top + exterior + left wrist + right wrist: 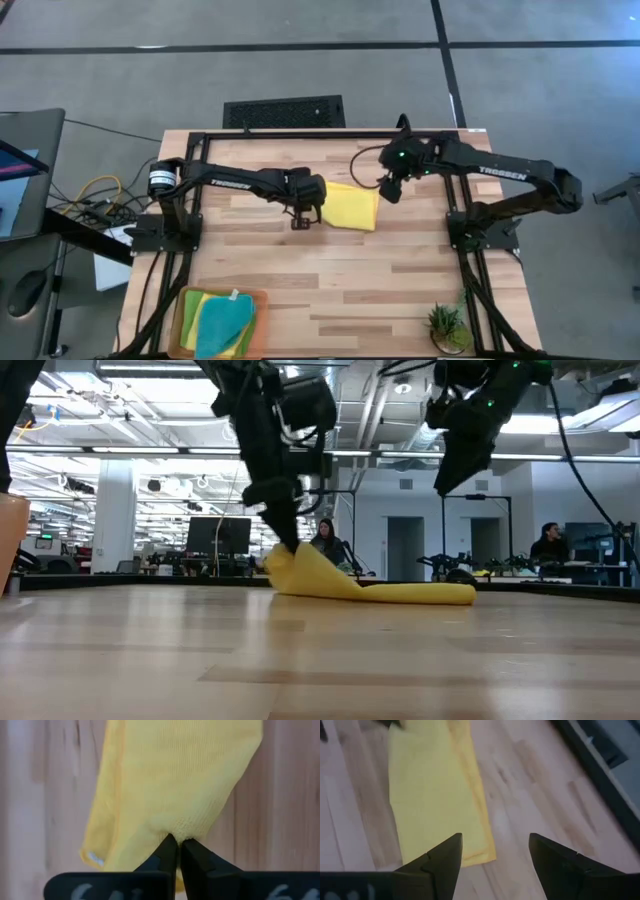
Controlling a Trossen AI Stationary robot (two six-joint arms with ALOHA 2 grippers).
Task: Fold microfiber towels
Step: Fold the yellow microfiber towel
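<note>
- Towel, yellow and limp, is lying mid-table, draping from one lifted corner.
- Left gripper is pinching that corner closed; light cloth is likely needing corner holds.
- Right gripper is hovering open above the opposite edge.

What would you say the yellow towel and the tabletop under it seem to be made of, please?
The yellow towel looks like soft knitted microfiber with a matte finish: fine ribbing shows, and it drapes limply where the left end effector pinches its edge. The tabletop looks like light butcher-block wood, probably sealed: joined planks with visible grain and a faint sheen.
</note>
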